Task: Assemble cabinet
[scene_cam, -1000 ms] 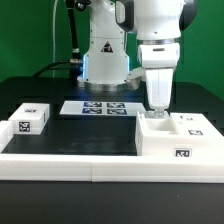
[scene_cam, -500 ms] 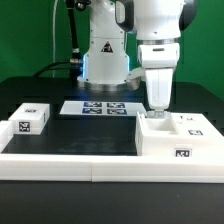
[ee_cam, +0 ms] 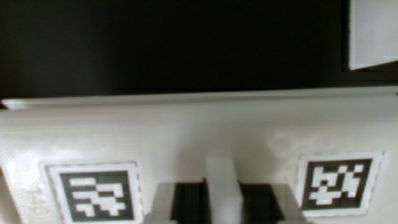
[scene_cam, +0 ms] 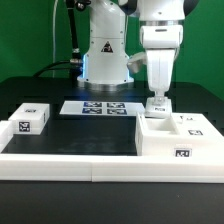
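Observation:
The white cabinet body (scene_cam: 176,138) with marker tags sits at the exterior view's right, against the front rail. My gripper (scene_cam: 158,96) hangs straight down just behind its back left corner and is shut on a small white tagged panel (scene_cam: 158,104), which it holds flat just behind the body. In the wrist view the two dark fingers (ee_cam: 185,202) of the gripper (ee_cam: 222,205) pinch a narrow white strip, the raised rib on the panel (ee_cam: 222,196). The tagged white surface below is the panel itself. A small white tagged block (scene_cam: 30,118) lies at the exterior view's left.
The marker board (scene_cam: 100,107) lies flat on the black table behind the middle. A long low white rail (scene_cam: 90,166) runs along the front. The robot's base (scene_cam: 105,60) stands at the back.
My gripper has risen a little, bringing the small white panel up from behind the cabinet body. Nothing else has moved.

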You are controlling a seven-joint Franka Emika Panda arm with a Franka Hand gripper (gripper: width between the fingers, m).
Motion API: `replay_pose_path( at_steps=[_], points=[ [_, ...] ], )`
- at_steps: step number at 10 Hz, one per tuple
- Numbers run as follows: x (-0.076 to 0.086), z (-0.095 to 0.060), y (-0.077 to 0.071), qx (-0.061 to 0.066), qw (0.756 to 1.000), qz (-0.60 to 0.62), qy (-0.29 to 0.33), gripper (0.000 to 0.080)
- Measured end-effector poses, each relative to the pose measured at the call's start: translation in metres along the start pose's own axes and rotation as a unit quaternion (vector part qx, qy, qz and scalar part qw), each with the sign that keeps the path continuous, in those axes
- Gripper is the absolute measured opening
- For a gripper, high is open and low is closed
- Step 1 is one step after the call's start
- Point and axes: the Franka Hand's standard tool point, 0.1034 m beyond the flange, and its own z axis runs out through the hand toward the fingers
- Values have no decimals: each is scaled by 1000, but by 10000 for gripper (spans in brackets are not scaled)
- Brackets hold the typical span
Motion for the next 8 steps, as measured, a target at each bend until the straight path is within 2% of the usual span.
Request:
replay_pose_path(
  at_steps=[1, 4, 8],
  points=[
    [-3, -5, 4, -4, 1000, 2, -2, 68],
    [-10, -8, 17, -4, 1000, 10, -2, 68],
    [-7, -17, 39, -11, 1000, 17, 0, 68]
  ],
)
